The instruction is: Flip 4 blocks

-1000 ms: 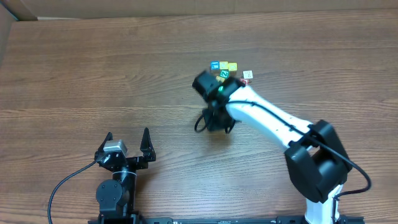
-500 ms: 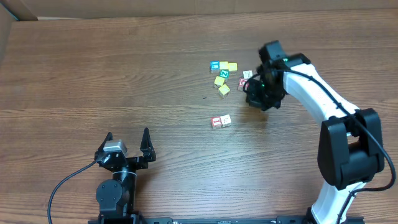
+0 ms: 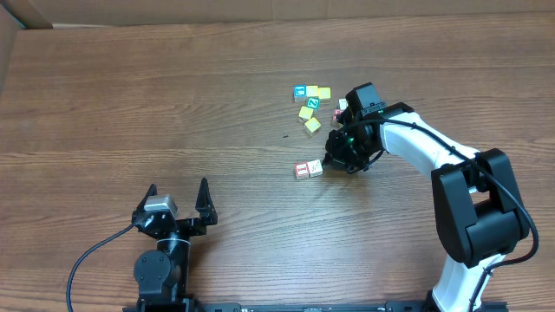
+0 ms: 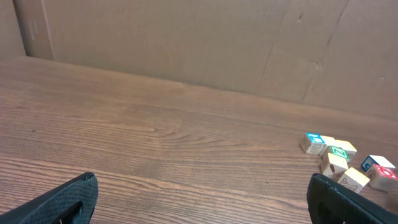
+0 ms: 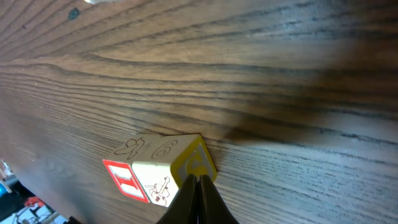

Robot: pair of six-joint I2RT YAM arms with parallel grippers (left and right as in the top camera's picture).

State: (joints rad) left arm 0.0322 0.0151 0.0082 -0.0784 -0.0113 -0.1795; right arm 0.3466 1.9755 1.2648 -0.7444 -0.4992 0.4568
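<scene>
**A:** What was judged most likely to go wrong from there?

**B:** A slide instead of a flip. The right claw was seen pressed together with nothing pinched. Its tip was laid low against the yellow-framed side of the pale block. If a push were given that low, the block could have been skidded along the table rather than tipped over.

**A:** Was anything else put at risk?

**B:** Yes, the red-framed block. It was seen touching the pale block on the side away from the claw. The two could have been shoved off together, or the neighbour could have been turned or knocked askew unintentionally. With shut fingers no grip was available, so a block once set rolling could not have been checked.

**A:** Where was the pair found on the table?

**B:** From overhead it was seen just beside the claw's tip, on the side toward the table's middle. It was well apart from the coloured cubes clustered farther up. One more red-marked cube and a white-topped one appeared to lie at that cluster's edge, close by the arm and partly hidden by it. The pair had a red-marked face and a pale face turned up, but it could not be told what was shown on them.

**A:** And the other arm?

**B:** The left claw was seen spread wide with nothing between its fingers. It was well above the table at the near edge, well apart from every block.
</scene>
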